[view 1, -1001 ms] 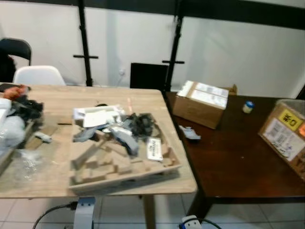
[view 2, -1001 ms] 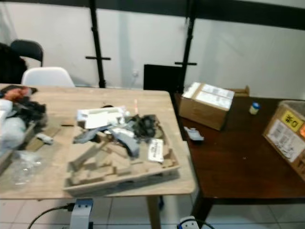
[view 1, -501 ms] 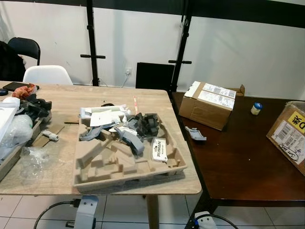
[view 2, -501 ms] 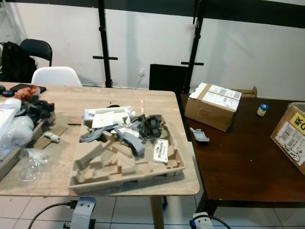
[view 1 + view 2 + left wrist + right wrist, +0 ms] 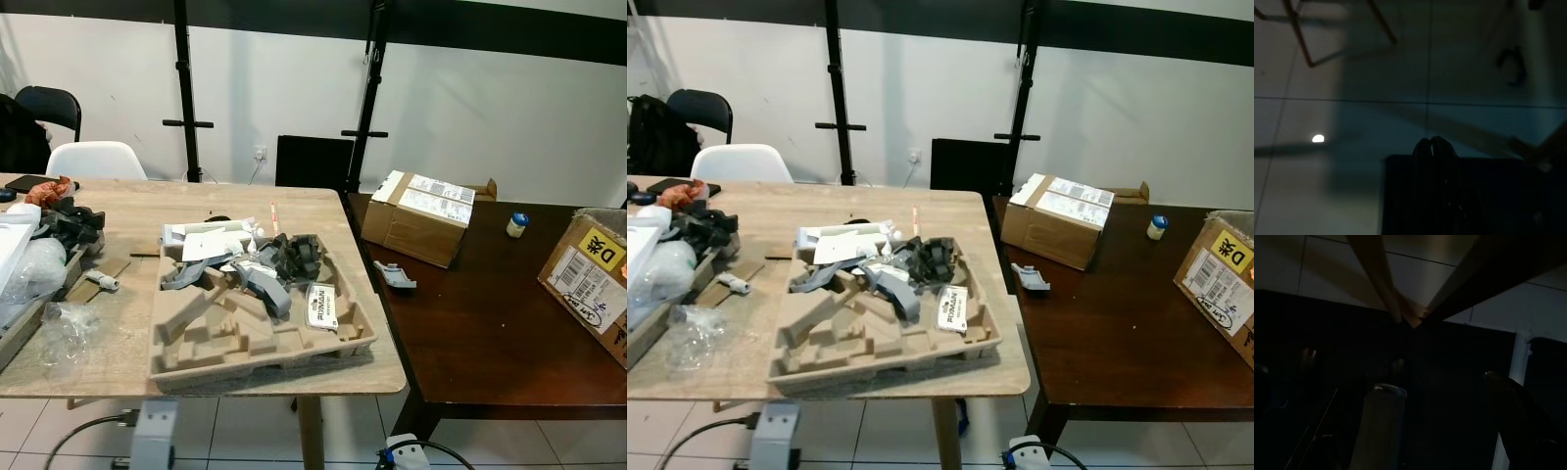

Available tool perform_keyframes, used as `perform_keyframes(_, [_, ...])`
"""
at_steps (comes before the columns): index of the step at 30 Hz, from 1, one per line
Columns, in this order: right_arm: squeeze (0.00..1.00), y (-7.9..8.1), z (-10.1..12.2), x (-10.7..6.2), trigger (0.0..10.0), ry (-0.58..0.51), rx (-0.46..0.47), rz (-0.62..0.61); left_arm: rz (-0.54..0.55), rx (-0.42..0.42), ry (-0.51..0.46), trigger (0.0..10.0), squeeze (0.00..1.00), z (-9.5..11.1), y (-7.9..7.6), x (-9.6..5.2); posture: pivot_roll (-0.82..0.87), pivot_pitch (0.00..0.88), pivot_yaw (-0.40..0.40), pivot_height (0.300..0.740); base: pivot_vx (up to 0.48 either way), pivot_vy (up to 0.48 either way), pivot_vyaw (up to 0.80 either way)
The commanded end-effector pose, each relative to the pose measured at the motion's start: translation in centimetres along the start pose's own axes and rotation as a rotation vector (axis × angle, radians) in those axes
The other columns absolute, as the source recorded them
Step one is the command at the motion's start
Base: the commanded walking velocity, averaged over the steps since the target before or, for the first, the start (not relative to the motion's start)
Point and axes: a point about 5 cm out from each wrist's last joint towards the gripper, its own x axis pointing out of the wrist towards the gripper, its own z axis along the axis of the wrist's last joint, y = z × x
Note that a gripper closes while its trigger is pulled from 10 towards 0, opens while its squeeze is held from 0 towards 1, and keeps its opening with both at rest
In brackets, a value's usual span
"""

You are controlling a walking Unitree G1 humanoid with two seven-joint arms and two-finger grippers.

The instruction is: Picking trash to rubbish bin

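Observation:
On the light wooden table (image 5: 118,211) lies a brown moulded pulp tray (image 5: 225,338) heaped with scraps: grey plastic pieces (image 5: 257,284), a white box (image 5: 206,238), black foam (image 5: 299,255) and a labelled packet (image 5: 320,305). A crumpled clear plastic bag (image 5: 64,328) lies to its left. My left gripper (image 5: 1432,147) hangs in the shade over floor tiles, fingers pressed together and holding nothing. In the dark right wrist view my right gripper (image 5: 1449,396) hangs below the table, its fingers (image 5: 1378,421) apart and empty.
A dark brown table (image 5: 480,323) adjoins on the right, carrying a cardboard box (image 5: 421,215), a second box (image 5: 588,284), a small bottle (image 5: 516,224) and a grey piece (image 5: 394,277). White chair (image 5: 93,160) and black posts (image 5: 364,98) stand behind. A cable and device (image 5: 147,441) lie on the floor.
The head camera has shifted a little and the picture has sharpened from the blur of a second ago. Nothing on the tables has moved.

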Motion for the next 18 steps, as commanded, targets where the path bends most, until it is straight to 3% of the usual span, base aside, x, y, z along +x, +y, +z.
perform_keyframes(1, [0.0,0.2,-0.5,0.0,10.0,0.018,-0.012,-0.004,0.011,0.017,-0.053,10.0,0.0,1.4,0.3,0.3,0.13,0.0,-0.063,0.74,0.0,0.0,0.0])
perform_keyframes(7, [0.0,-1.2,-0.4,-0.2,10.0,0.0,-0.043,-0.041,-0.047,0.048,0.015,10.0,0.0,0.4,-1.2,0.3,0.1,0.0,-0.055,0.74,0.0,0.0,0.0])
perform_keyframes(8, [0.0,-2.0,-0.5,-0.3,10.0,0.006,-0.036,-0.048,-0.065,0.099,0.056,10.0,0.0,-0.1,-1.9,0.4,0.11,0.0,-0.073,0.74,0.0,0.0,0.0])
perform_keyframes(9, [0.0,-2.5,-0.7,-0.4,10.0,0.01,-0.038,-0.051,-0.076,0.116,0.051,10.0,0.0,-0.1,-2.5,0.4,0.11,0.0,-0.086,0.74,0.0,0.0,0.0])
perform_keyframes(18, [0.0,-3.4,0.6,-0.5,10.0,-0.038,-0.061,-0.034,-0.07,0.116,-0.023,10.0,0.0,0.8,-2.8,0.4,0.08,0.01,-0.11,0.74,0.0,0.0,0.0])
